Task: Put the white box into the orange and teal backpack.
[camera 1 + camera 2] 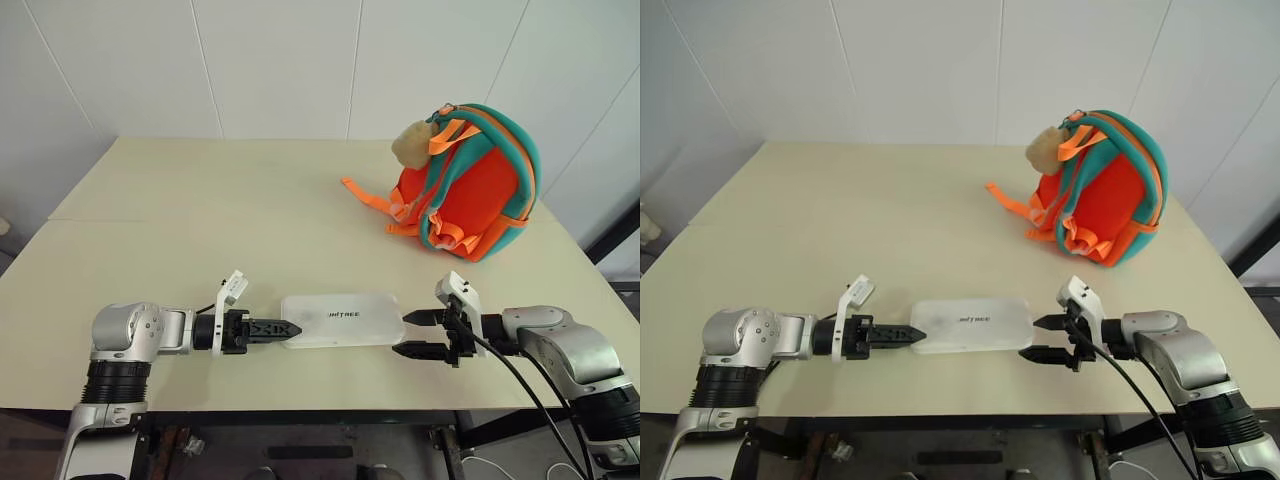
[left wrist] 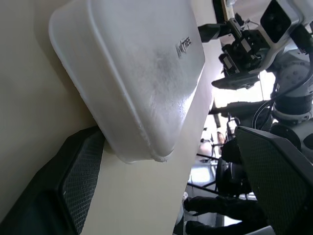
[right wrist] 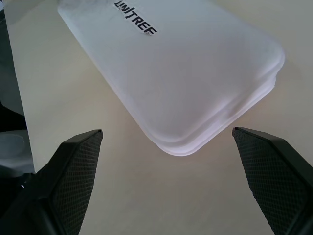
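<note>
Both end effectors, left (image 1: pixel 285 329) and right (image 1: pixel 412 333), gape beside white box (image 1: pixel 342 319); beige table (image 1: pixel 200 220); white walls (image 1: pixel 280 60).

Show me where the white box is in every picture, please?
Left eye view: the white box lies flat near the table's front edge, low in the middle, between the two grippers.
Right eye view: same spot, low in the middle.
Left wrist view: it runs from the upper left toward the middle.
Right wrist view: it covers the upper middle.
Shared landmark: the small dark lettering on the box's top appears in all four.
</note>
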You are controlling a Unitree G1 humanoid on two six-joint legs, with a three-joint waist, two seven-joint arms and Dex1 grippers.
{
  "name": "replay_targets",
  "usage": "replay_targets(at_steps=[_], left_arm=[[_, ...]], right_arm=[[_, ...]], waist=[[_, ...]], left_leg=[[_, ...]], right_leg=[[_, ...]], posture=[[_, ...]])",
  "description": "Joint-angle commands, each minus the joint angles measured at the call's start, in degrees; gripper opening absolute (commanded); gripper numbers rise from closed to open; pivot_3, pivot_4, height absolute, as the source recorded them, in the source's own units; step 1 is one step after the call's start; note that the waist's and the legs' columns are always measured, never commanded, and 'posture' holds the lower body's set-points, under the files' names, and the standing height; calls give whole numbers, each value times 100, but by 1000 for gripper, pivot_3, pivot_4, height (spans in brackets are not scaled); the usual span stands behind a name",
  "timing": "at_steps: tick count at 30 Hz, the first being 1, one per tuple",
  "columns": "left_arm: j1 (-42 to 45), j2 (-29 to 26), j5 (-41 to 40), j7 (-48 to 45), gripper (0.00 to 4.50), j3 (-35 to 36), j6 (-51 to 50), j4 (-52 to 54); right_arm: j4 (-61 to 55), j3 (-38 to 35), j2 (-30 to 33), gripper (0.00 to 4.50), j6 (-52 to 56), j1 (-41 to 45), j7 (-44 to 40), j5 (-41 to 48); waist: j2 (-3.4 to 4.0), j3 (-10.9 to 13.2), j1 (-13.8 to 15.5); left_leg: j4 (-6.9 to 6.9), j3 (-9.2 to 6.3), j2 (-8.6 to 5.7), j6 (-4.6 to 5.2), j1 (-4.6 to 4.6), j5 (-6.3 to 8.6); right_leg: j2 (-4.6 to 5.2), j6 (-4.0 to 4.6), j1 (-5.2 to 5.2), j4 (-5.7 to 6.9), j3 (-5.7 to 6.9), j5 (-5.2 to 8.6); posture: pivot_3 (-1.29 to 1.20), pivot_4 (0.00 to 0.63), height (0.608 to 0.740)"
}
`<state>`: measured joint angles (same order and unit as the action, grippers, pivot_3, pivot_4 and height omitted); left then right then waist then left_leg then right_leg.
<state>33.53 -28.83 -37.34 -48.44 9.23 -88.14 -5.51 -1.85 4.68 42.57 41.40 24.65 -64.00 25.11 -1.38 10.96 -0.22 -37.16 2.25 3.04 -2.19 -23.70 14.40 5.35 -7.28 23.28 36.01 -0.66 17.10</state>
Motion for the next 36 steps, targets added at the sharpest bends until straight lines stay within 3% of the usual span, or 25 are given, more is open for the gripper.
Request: replay_targets(at_steps=[1,9,18,28,35,36], left_arm=[[-60,178,8,376,4488,-35,-174,3],[77,137,273,893,4488,127,28,-422],[570,669,-127,1293,4488,762,-436,-1293],[408,-54,-1781,1371,4488,-366,-436,-1561],[446,-62,-2351,1869,4488,-453,-436,-1726],[443,-59,-2411,1923,4310,-451,-436,-1741]], right_arm=[[-117,28,-190,4500,-183,160,22,36],[-42,70,-189,4500,-436,47,-44,-118],[48,120,-318,4500,-690,24,29,-218],[-54,80,-222,4500,-886,-263,7,-335],[-129,22,-155,4500,-979,-441,20,-350],[-134,18,-153,4500,-980,-451,23,-347]], waist=[[0,0,5],[-1,-2,0],[-1,-1,-2],[-1,-2,-8],[-1,-2,0],[-1,-2,0]], left_leg=[[1,0,0,0,12,0],[4,-14,-9,-2,69,-5],[7,-13,-12,7,71,-46],[34,-15,-15,-1,61,-29],[35,-14,-14,-3,57,-6],[35,-13,-15,-3,57,-6]], right_leg=[[0,0,-14,-2,0,0],[8,8,-83,-16,5,-2],[14,60,-88,-35,8,-11],[19,13,-77,-46,13,-30],[19,11,-74,-53,14,-10],[19,11,-74,-54,14,-10]], posture=[[0,150,740],[0,150,740],[0,150,740],[0,150,740],[0,150,740],[0,150,740]])
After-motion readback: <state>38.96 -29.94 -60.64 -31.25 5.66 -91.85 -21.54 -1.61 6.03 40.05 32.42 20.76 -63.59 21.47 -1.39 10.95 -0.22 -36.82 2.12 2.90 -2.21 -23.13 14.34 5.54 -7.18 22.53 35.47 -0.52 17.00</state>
